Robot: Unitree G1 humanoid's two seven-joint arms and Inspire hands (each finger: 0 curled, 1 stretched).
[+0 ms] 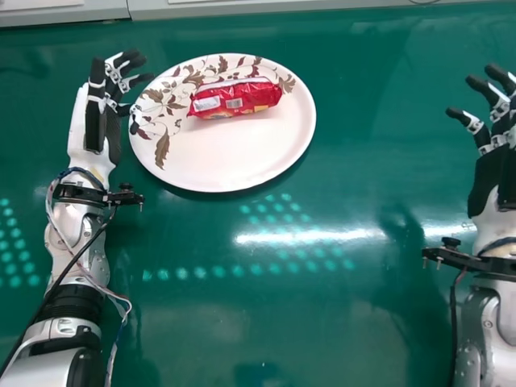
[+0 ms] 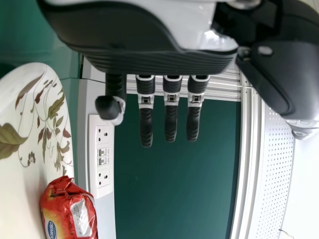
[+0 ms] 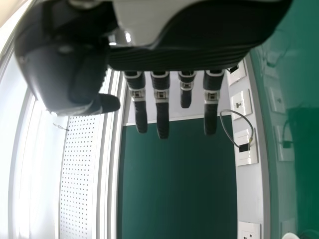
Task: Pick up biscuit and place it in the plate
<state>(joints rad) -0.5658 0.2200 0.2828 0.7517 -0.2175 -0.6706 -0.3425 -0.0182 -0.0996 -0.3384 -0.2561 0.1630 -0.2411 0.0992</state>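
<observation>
White light (image 1: 310,237) glares on a glossy green tabletop (image 1: 322,322), with white plastic sockets (image 2: 103,177) and a flat dark-green panel (image 2: 174,194) beyond.

The location is consistent with a robotics laboratory. Indicators: left robot arm (image 1: 93,250) and right robot arm (image 1: 506,306) at a glossy green table (image 1: 193,339); socket panel (image 2: 93,154) beyond the far edge; perforated panel (image 2: 273,174); large, white-framed green panel (image 2: 174,189).
</observation>
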